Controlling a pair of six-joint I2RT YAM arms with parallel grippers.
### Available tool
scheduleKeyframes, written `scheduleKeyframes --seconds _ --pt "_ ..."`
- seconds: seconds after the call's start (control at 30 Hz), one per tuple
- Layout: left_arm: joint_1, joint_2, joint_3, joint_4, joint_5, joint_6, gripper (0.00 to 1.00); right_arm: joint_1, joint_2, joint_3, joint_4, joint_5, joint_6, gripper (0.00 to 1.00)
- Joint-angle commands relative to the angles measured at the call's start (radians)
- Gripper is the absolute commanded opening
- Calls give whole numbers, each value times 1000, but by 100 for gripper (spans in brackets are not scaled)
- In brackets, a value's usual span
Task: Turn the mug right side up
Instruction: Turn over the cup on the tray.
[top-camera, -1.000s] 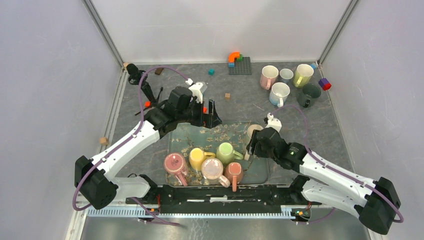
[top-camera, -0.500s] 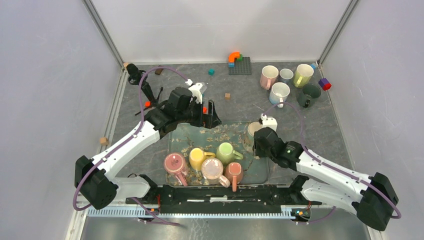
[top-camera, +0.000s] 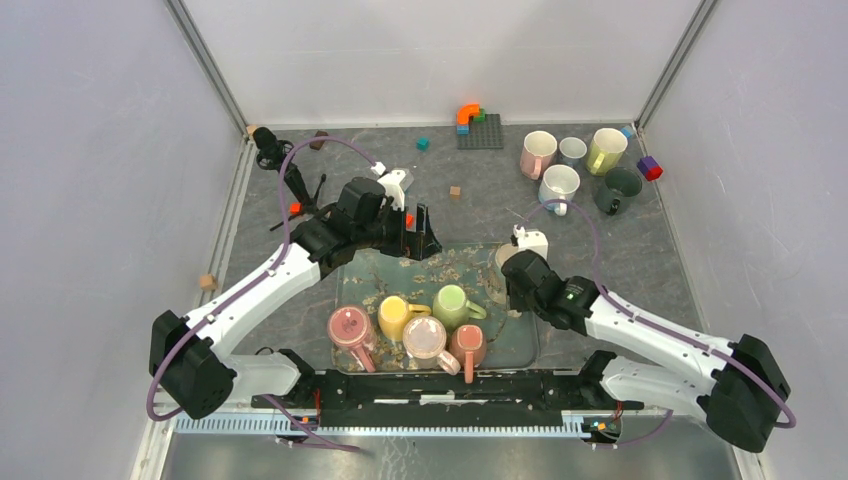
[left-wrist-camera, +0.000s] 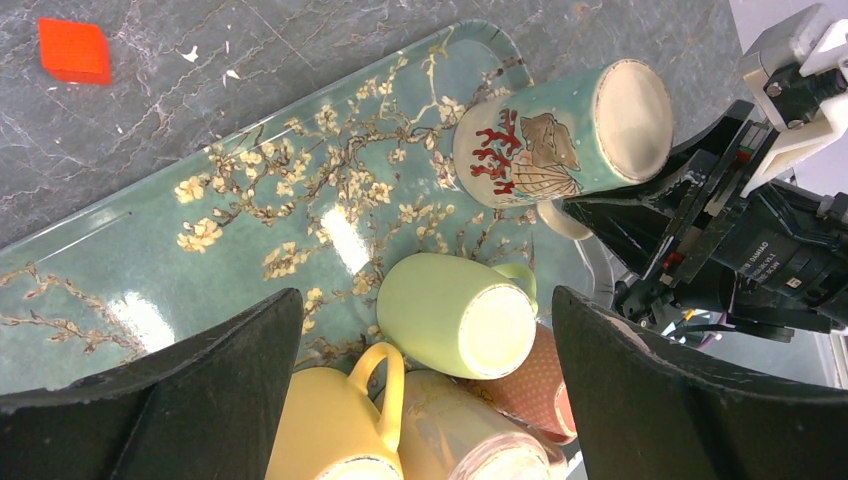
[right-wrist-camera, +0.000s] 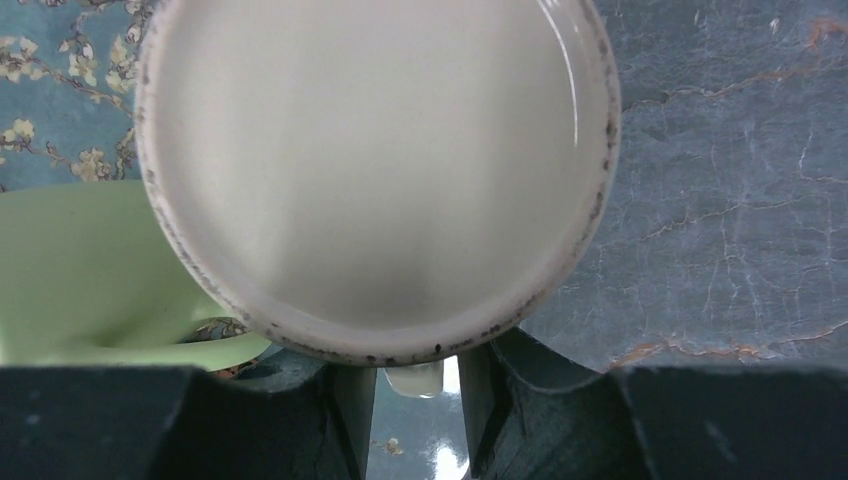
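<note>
The mug (left-wrist-camera: 560, 135) is teal with a red coral and shell print. It stands bottom-up on the right end of the flowered tray (left-wrist-camera: 250, 220), its pale base turned up. It also shows in the top view (top-camera: 503, 257), and its base fills the right wrist view (right-wrist-camera: 370, 170). My right gripper (right-wrist-camera: 418, 375) is closing on the mug's handle (right-wrist-camera: 415, 378), which sits between its fingers; the gripper also shows in the top view (top-camera: 512, 282). My left gripper (left-wrist-camera: 425, 300) is open and empty, hovering over the tray's far edge (top-camera: 420, 232).
Several other mugs lie bottom-up at the tray's near end: green (top-camera: 452, 300), yellow (top-camera: 395, 315), pink (top-camera: 348, 325), pale pink (top-camera: 425, 337), salmon (top-camera: 467, 343). Upright mugs (top-camera: 560, 185) stand at the back right. Small blocks (top-camera: 455, 191) are scattered behind.
My right gripper has moved a little toward the far side and swung its wrist round. The left arm has barely moved.
</note>
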Motion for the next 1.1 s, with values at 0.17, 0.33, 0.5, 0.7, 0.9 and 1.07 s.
scheduleKeyframes --seconds 0.17,0.33,0.5,0.7,0.9,1.07 --pt "3 -32 -6 46 23 -2 100 1 17 65 7 38 -42 23" --pt "4 -40 -10 49 22 -11 100 0 13 100 0 38 -64 0" --pt "4 -50 -18 64 23 -32 100 -18 1 134 45 3 -92 0" --pt "10 -63 -23 81 36 -61 100 -61 -2 176 139 -92 -119 0" --pt "37 -78 -27 111 75 -107 100 -118 20 237 192 -172 -139 0" --pt "82 -84 -48 173 154 -179 100 -198 28 264 317 -296 -132 0"
